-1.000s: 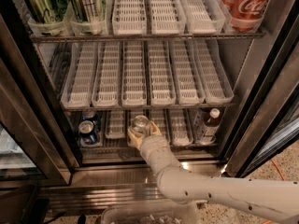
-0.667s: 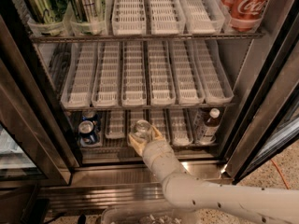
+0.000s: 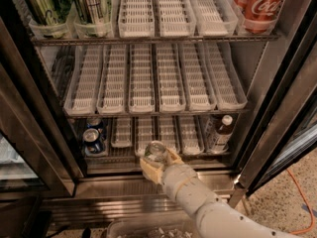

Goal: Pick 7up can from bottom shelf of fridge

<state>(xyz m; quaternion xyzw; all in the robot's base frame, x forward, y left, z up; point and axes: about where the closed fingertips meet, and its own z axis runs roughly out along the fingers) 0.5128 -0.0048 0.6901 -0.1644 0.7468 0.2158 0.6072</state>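
Can (image 3: pixel 156 150) was clasped upright between jaws of gripper (image 3: pixel 158 161), for withdrawal from shelf (image 3: pixel 190 135) behind them.

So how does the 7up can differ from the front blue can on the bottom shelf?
Colour: the 7up can has a pale silvery side, the front blue can a blue one. State: the 7up can is gripped by the gripper at the front edge of the bottom shelf; the blue can stands free in the left lane. Both show round silver tops.
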